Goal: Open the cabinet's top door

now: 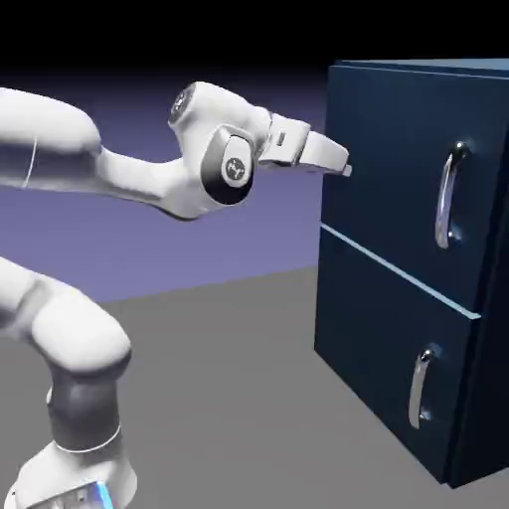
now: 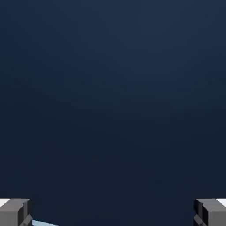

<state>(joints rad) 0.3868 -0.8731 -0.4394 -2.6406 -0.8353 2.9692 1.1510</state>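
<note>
The dark navy cabinet (image 1: 494, 348) stands at the exterior view's right. Its top door (image 1: 388, 169) lies shut, flush with the front, and carries a vertical curved silver handle (image 1: 449, 195) near its right side. My gripper (image 1: 341, 164) points at the door's left edge, well to the left of the handle and about level with its top. In the hand view the top door (image 2: 113, 101) fills the frame as plain dark blue. Both grey fingertips (image 2: 15, 212) sit at the bottom corners, far apart, with nothing between them. The handle is out of the hand view.
The shorter lower door (image 1: 373, 328) has its own silver handle (image 1: 422, 388). A pale blue seam (image 1: 398, 270) separates the two doors, and a sliver of the seam (image 2: 44, 223) shows at the hand view's bottom left. Grey floor (image 1: 229, 398) spreads before the cabinet.
</note>
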